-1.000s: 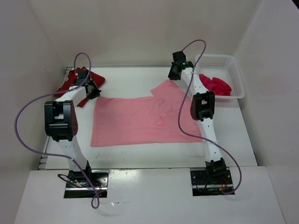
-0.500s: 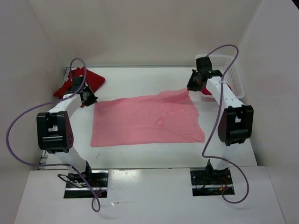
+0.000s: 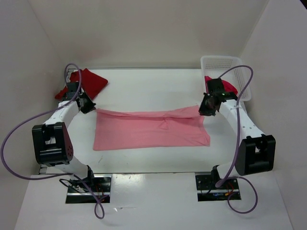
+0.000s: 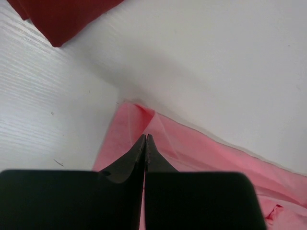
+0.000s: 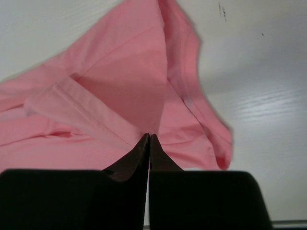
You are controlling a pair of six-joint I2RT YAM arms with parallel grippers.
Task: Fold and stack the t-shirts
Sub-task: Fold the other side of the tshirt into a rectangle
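On counter (image 3: 144, 91), pink shirt (image 3: 151, 130), left end effector (image 3: 89, 108) pinching its far left corner, right end effector (image 3: 205, 111) pinching far right corner

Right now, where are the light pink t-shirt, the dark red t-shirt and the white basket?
light pink t-shirt (image 3: 144, 134): top view, middle of the spread cloth.
dark red t-shirt (image 3: 91, 80): top view, centre of the heap at far left.
white basket (image 3: 220, 58): top view, its far rim.
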